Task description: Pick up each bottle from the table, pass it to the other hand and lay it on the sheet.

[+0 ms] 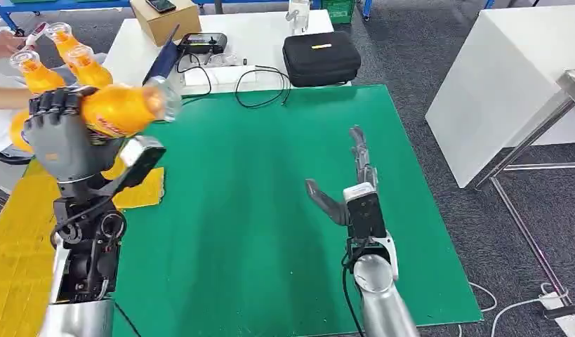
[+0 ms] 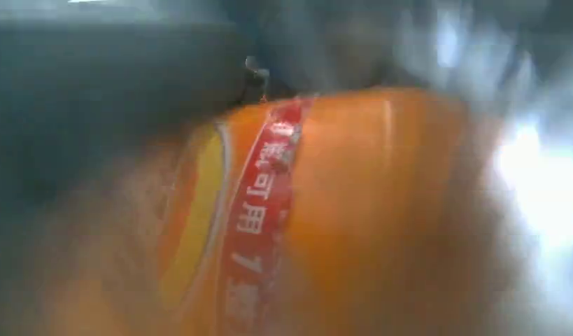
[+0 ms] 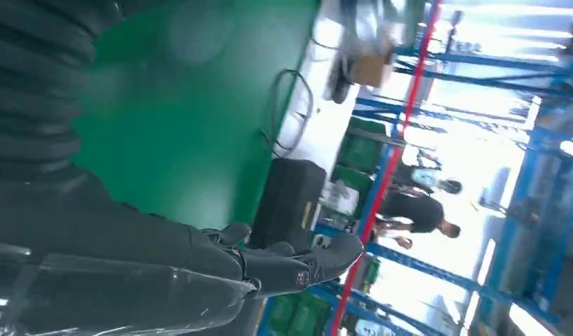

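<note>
My left hand [image 1: 58,135] grips an orange detergent bottle [image 1: 123,108] on its side, lifted above the left edge of the green sheet [image 1: 270,210], its clear neck pointing right. Close up, the same bottle [image 2: 325,210] shows its orange body and red label band. Several more orange bottles [image 1: 67,53] stand behind my left hand on the left. My right hand [image 1: 347,179] is open over the middle of the sheet, fingers stretched forward and thumb out to the left, holding nothing; its dark fingers [image 3: 297,262] show in the right wrist view.
A yellow surface [image 1: 17,239] lies left of the sheet. Behind the sheet on a white table are a black case [image 1: 321,57], cables [image 1: 260,84], a cardboard box [image 1: 165,17] and a controller [image 1: 202,43]. A person's arm [image 1: 7,98] reaches in at far left. White table [image 1: 509,77] at right.
</note>
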`<action>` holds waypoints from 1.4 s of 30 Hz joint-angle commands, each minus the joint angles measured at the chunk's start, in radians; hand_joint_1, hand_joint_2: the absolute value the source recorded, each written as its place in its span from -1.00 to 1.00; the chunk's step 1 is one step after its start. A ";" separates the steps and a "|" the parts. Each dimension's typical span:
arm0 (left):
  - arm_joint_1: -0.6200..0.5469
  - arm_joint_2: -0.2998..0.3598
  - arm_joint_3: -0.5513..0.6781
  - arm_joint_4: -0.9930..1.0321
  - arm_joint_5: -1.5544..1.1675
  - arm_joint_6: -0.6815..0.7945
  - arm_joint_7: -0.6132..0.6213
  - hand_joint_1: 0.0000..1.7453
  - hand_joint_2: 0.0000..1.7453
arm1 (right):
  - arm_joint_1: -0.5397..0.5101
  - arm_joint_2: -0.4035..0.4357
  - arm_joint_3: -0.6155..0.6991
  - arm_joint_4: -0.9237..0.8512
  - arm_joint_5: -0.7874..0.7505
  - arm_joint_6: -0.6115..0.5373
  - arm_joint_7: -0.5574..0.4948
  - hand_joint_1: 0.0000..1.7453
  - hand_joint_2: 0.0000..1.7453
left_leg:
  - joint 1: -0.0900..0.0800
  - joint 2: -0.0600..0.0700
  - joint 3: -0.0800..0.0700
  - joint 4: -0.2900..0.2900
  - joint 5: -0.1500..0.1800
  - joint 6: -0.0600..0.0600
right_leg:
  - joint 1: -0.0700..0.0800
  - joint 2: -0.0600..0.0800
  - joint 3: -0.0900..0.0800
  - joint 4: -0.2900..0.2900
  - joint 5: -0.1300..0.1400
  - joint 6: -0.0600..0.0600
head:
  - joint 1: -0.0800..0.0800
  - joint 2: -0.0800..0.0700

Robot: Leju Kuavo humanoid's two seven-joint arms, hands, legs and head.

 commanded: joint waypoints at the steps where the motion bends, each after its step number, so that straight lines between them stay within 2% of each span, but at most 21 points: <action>1: -0.287 0.270 -0.290 0.800 0.003 -0.008 0.211 1.00 1.00 | -0.003 -0.077 -0.036 -0.060 -0.060 0.021 -0.020 -1.00 1.00 | 0.000 -0.005 0.004 -0.002 0.001 -0.001 | 0.000 -0.006 0.005 -0.001 -0.001 0.000 | 0.000 0.000; 2: -0.303 0.276 -0.295 0.841 0.003 -0.055 0.220 1.00 1.00 | -0.004 -0.076 -0.031 -0.055 -0.061 0.022 -0.019 -1.00 1.00 | 0.001 -0.007 0.005 -0.001 0.001 -0.001 | 0.001 -0.008 0.006 0.000 -0.002 -0.001 | 0.000 0.000; 4: -0.315 0.272 -0.276 0.898 0.011 -0.141 0.219 1.00 1.00 | -0.007 -0.074 -0.024 -0.042 -0.062 0.024 -0.016 -1.00 1.00 | 0.002 -0.001 0.005 -0.001 0.001 -0.002 | 0.002 -0.002 0.004 0.000 -0.001 -0.001 | 0.000 0.000; 8: -0.314 0.267 -0.265 0.911 0.018 -0.168 0.215 1.00 1.00 | -0.009 -0.074 -0.022 -0.037 -0.062 0.024 -0.017 -1.00 1.00 | 0.004 0.003 0.004 0.000 0.000 -0.002 | 0.004 0.000 0.004 0.001 0.001 -0.002 | 0.000 0.000; 10: -0.320 0.257 -0.237 0.937 0.033 -0.281 0.207 1.00 1.00 | -0.016 -0.075 -0.024 -0.032 -0.064 0.027 -0.010 -1.00 1.00 | 0.004 0.003 0.003 0.000 0.000 -0.002 | 0.003 0.000 0.003 0.001 0.000 -0.002 | 0.000 0.000; 12: -0.342 0.247 -0.180 0.989 0.079 -0.496 0.218 1.00 1.00 | -0.027 -0.066 -0.045 -0.035 -0.079 0.037 0.002 -1.00 1.00 | 0.003 0.002 0.002 0.000 0.001 -0.002 | 0.003 0.000 0.002 0.001 0.000 -0.002 | 0.000 0.000; 14: -0.338 0.253 -0.116 1.002 0.147 -0.570 0.187 1.00 1.00 | -0.032 -0.064 -0.052 -0.038 -0.081 0.045 0.004 -1.00 1.00 | 0.004 0.002 0.001 0.001 0.001 -0.003 | 0.003 0.000 0.002 0.001 0.001 -0.002 | 0.000 0.000; 18: -0.332 0.261 -0.113 1.000 0.150 -0.568 0.178 1.00 1.00 | -0.032 -0.063 -0.052 -0.037 -0.081 0.045 0.004 -1.00 1.00 | 0.004 0.004 0.002 0.002 -0.001 -0.003 | 0.004 0.001 0.002 0.002 0.000 -0.002 | 0.000 0.000; 20: -0.330 0.260 -0.093 1.000 0.171 -0.590 0.169 1.00 1.00 | -0.031 -0.062 -0.051 -0.033 -0.080 0.047 0.003 -1.00 1.00 | 0.004 0.001 0.001 0.002 0.000 -0.003 | 0.004 -0.001 0.001 0.002 0.000 -0.002 | 0.000 0.000; 28: -0.276 0.276 -0.053 1.022 0.204 -0.695 0.158 1.00 1.00 | -0.054 -0.057 -0.048 0.028 -0.079 0.057 0.003 -1.00 1.00 | 0.004 0.005 0.004 0.000 -0.001 -0.003 | 0.004 0.002 0.004 0.000 0.000 -0.002 | 0.000 0.000; 29: -0.271 0.273 -0.041 1.021 0.216 -0.701 0.151 -0.16 1.00 | -0.057 -0.057 -0.045 0.034 -0.078 0.059 0.002 -1.00 1.00 | 0.004 0.004 0.005 0.000 -0.002 -0.003 | 0.004 0.002 0.005 0.000 0.000 -0.002 | 0.000 0.000; 30: -0.265 0.270 -0.038 1.021 0.218 -0.700 0.152 -1.00 1.00 | -0.059 -0.056 -0.044 0.037 -0.077 0.060 0.002 -1.00 1.00 | 0.003 0.004 0.002 -0.001 0.001 -0.003 | 0.003 0.002 0.001 0.000 0.001 -0.002 | 0.000 0.000; 32: -0.255 0.266 -0.047 1.019 0.209 -0.689 0.169 -1.00 1.00 | -0.064 -0.055 -0.040 0.045 -0.072 0.061 0.001 -1.00 1.00 | 0.004 0.004 0.008 0.000 -0.003 -0.003 | 0.004 0.001 0.009 0.000 -0.001 -0.002 | 0.000 0.000; 34: -0.252 0.263 -0.041 1.024 0.212 -0.692 0.183 -1.00 1.00 | -0.068 -0.054 -0.036 0.049 -0.068 0.062 0.002 -1.00 1.00 | 0.003 0.003 0.003 -0.001 0.001 -0.003 | 0.002 0.002 0.002 0.000 0.001 -0.002 | 0.000 0.000; 42: -0.238 0.257 -0.029 1.014 0.219 -0.670 0.179 -1.00 1.00 | -0.068 -0.055 -0.035 0.056 -0.056 0.064 0.007 -1.00 1.00 | 0.003 0.002 0.006 -0.001 0.000 -0.003 | 0.003 0.002 0.006 0.000 0.001 -0.002 | 0.000 0.000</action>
